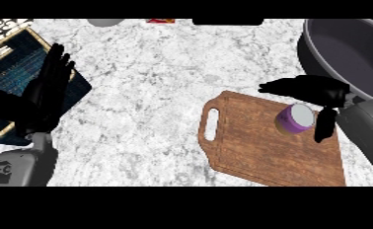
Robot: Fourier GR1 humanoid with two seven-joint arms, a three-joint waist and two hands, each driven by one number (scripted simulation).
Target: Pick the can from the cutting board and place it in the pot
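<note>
Entry: you are looking at the can (296,118), standing upright on the right part of the cutting board (255,149), near the board's far right corner. It is showing a purple side wall and a pale round end facing up toward the camera.

Handling, as judgement: it is probably behaving as a stiff, light metal cylinder with a smooth, slippery wall. It is likely sliding or tipping if nudged sideways. You are best taking it across the purple wall, thumb on one side and fingers on the other, away from the rim.

Right robot hand (320,92): it is spread wide around the can, fingers reaching over the far side and thumb hanging down beside its right edge. It is not yet closing on anything; contact is unclear.

Left robot hand (47,90): it is resting at the left edge, fingers straight, holding nothing.

The pot (342,55) is sitting on the countertop (160,75), just beyond the right hand.
</note>
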